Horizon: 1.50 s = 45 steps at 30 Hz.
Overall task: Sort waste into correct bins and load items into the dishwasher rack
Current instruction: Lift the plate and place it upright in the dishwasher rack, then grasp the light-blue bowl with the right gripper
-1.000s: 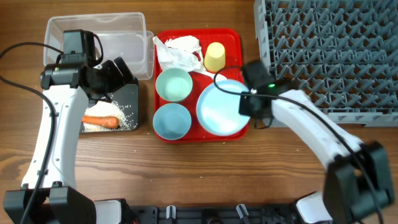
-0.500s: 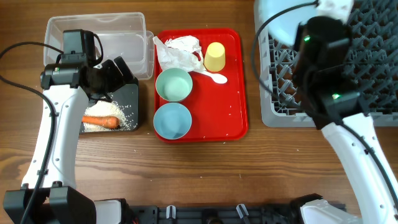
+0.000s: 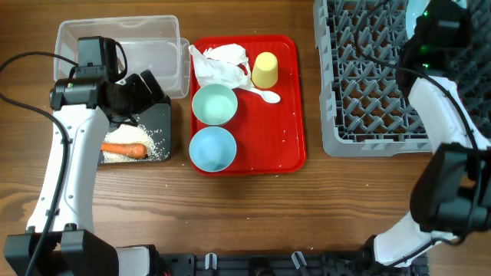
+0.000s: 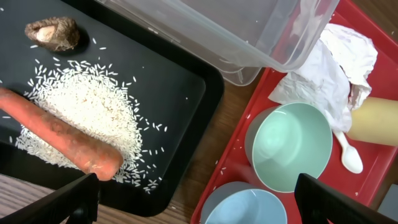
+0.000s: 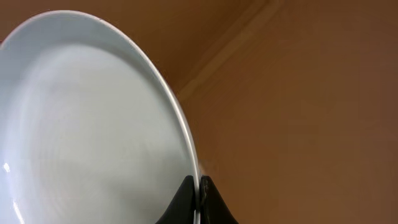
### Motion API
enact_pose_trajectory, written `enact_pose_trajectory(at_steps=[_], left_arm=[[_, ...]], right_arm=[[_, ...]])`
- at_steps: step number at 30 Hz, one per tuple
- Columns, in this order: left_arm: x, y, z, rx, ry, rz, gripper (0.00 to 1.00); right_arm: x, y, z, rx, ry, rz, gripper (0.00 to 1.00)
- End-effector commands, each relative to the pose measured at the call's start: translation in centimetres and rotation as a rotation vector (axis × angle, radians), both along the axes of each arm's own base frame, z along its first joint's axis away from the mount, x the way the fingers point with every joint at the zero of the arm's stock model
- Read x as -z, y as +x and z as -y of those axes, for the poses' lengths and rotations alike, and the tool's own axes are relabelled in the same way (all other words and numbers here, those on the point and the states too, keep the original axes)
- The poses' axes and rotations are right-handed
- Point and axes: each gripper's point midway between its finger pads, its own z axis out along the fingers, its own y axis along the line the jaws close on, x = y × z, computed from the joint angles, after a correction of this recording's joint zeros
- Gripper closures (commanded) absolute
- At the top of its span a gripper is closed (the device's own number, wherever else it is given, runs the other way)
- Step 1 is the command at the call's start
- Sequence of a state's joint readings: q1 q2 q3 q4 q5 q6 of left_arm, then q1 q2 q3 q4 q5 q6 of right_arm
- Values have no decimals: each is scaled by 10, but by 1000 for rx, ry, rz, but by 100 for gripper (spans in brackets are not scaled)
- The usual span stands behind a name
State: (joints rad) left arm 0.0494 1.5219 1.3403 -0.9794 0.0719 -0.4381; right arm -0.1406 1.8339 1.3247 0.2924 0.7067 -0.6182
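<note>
We see the grey dishwasher rack [image 3: 368,115] right of the red tray [image 3: 280,130]; the clear bin [image 3: 157,38] sits at the tray's upper left; the black bin [image 3: 159,119] lies just left of the tray, under the left gripper [image 4: 196,190], whose fingers are spread wide and hold nothing; the pale blue plate [image 5: 93,124] is off the tray, pinched by its rim in the right gripper [image 5: 198,198], whose arm is far right of the tray, above the rack; on the tray stand the rear bowl [image 3: 214,103] and the front bowl [image 3: 212,148], with the napkins [image 3: 219,63], the yellow cup [image 3: 265,70] and the spoon [image 3: 265,95] toward its far end; left of the tray, in the black bin, lie the carrot piece [image 3: 123,149], the rice [image 4: 81,118] and the brown lump [image 4: 53,32]
</note>
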Motion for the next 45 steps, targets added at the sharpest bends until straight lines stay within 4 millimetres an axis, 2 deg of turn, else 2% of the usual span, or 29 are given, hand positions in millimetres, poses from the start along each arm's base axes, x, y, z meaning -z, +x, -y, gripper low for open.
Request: enact_pose_trajectory(at_steps=[1,3,5,6,8,9,10,14,17,18,19,20,22,24,25,27,28,29,30,31,32,33,34,35,37,39,40,42,45], left_arm=[[-7,3,-2,8,18,23,0],[-7,3,-2,8,18,23,0],[-7,3,-2,8,18,23,0],[-7,3,-2,8,18,23,0],[-7,3,-2,8,18,23,0],[-7,3,-2,8,18,23,0],[-7,3,-2,8,18,23,0],[-7,3,-2,8,18,23,0],[-7,3,-2,8,18,23,0],[-7,3,-2,8,18,23,0],[-7,3,-2,8,18,23,0],[-7,3,-2,8,18,23,0],[-7,3,-2,8,18,23,0],[-7,3,-2,8,18,23,0],[-7,3,-2,8,18,23,0],[-7,3,-2,8,18,23,0],[-7,3,-2,8,18,23,0],[-7,3,-2,8,18,23,0],[-7,3,-2,8,18,23,0],[-7,3,-2,8,18,23,0],[-7,3,-2,8,18,23,0],[-7,3,-2,8,18,23,0],[-7,3,-2,8,18,23,0],[-7,3,-2,8,18,23,0],[-7,3,-2,8,18,23,0],[-7,3,-2,8,18,23,0],[-7,3,-2,8,18,23,0],[-7,3,-2,8,18,23,0],[-7,3,-2,8,18,23,0]], right_arm=[[22,11,5,-7,-20,-52,96],[28,12,14,9,-20,-41,96],[24,10,21,25,-22,-21,96],[18,8,26,49,-31,8,95],[-17,-1,38,127,-103,119,96],[-26,-1,38,124,-143,123,96],[-27,1,36,108,-149,122,96],[25,16,18,-31,-16,-21,96],[48,19,9,-85,70,-66,95],[52,19,8,-88,76,-74,73],[52,19,8,-85,89,-61,33],[51,19,9,-74,116,-25,0],[31,11,20,28,162,133,0],[-14,1,19,33,153,236,0],[-43,-8,17,21,146,288,0],[-76,-20,3,-55,171,318,0],[-86,-26,-15,-139,243,317,0],[-91,-33,-46,-259,364,299,0],[-88,-42,-86,-390,557,279,0],[-85,-47,-109,-457,684,268,0],[-75,-54,-153,-585,895,213,0],[-60,-66,-212,-744,1128,86,0],[-50,-74,-240,-807,1210,3,0],[-24,-89,-291,-873,1292,-169,0],[10,-111,-354,-938,1293,-372,0],[40,-135,-399,-952,1302,-538,0],[62,-152,-424,-936,1332,-651,0],[96,-180,-450,-892,1341,-819,0],[138,-219,-471,-859,1289,-1033,0]])
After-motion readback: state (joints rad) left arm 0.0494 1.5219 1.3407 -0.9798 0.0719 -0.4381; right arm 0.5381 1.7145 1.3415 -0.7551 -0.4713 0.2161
